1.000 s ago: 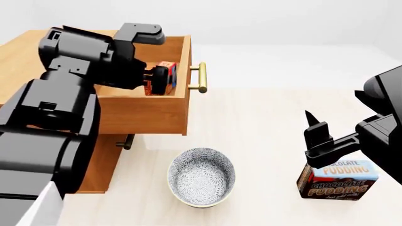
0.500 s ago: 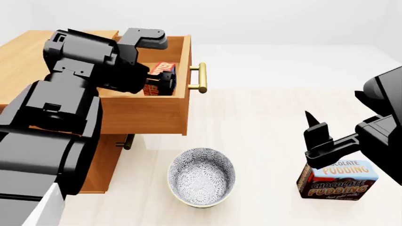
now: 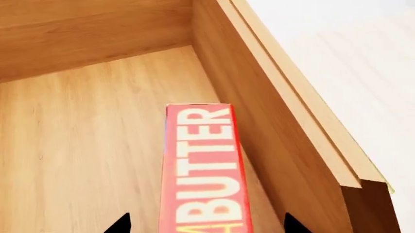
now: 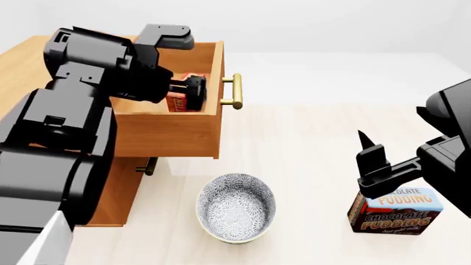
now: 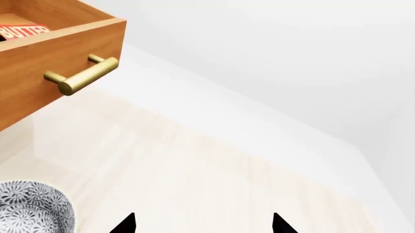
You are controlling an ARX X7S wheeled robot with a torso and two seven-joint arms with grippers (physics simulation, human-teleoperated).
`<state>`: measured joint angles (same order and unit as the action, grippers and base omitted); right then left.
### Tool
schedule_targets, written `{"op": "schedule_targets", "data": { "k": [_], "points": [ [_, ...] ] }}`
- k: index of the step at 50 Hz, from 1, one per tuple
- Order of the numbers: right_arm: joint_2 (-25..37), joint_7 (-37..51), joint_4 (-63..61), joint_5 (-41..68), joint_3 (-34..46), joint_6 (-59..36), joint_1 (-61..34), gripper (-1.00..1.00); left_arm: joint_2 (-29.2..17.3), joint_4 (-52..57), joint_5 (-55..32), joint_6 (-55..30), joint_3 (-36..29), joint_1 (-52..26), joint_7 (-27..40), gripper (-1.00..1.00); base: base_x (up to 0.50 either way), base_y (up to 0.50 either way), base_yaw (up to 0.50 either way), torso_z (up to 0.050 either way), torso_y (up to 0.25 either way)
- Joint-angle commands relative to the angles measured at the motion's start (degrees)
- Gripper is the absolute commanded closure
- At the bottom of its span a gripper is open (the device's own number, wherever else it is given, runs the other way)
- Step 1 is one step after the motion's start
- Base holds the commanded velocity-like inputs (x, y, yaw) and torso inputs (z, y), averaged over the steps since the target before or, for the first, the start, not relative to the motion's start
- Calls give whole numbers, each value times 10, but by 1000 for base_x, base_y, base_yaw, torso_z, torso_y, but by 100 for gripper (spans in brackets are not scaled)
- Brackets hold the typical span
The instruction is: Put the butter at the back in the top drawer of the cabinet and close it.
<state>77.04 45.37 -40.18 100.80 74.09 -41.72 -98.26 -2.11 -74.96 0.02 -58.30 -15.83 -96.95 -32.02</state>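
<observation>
We see the cabinet [image 4: 30, 72] at the left of the head view with its top drawer [image 4: 173, 132] pulled out, the brass handle [image 4: 236, 91] pointing toward the open tabletop [image 4: 309, 138]. Our left arm reaches down into that drawer, and the left pincer [image 4: 193, 93] is inside it. The butter [image 3: 206, 170] sits between the two dark finger tips that show at the edge of the left wrist view, close beside the drawer's front wall, its red side with white lettering facing the camera. We cannot tell from these views whether the fingers press on the carton or stand just off it, nor whether it rests on the drawer floor.

Our right pincer [image 4: 372, 160] hangs above the tabletop, well apart from the drawer, its fingers spread and holding nothing. Just below it stands the chocolate pudding box [image 4: 397, 212]. The patterned bowl [image 4: 236, 207] sits on the tabletop in front of the cabinet, near the drawer's corner. A lower drawer handle [image 4: 147, 165] peeks out beneath the open drawer.
</observation>
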Motion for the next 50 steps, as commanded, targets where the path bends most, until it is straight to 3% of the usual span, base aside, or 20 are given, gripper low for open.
{"op": "schedule_targets", "data": {
  "k": [1,24,37,44,50],
  "points": [
    [0,2,-2,0,-2,-2,1,-100,-3,0,1,2,-5,-13,14,-100,0,0,0,0,0],
    [-3,5,-2,-1,-6,-3,4,-100,-15,0,-5,8,13,-63,2,-100,0,0,0,0,0],
    [5,10,-13,8,-14,-9,-1,-100,16,0,2,12,-6,-111,15,-100,0,0,0,0,0],
    [9,11,-16,10,-15,-9,-1,-100,21,29,-141,-23,-148,-127,95,-100,0,0,0,0,0],
    [14,14,-21,18,-21,-7,-4,-100,20,67,-221,-67,-178,-146,226,-100,0,0,0,0,0]
  ]
}}
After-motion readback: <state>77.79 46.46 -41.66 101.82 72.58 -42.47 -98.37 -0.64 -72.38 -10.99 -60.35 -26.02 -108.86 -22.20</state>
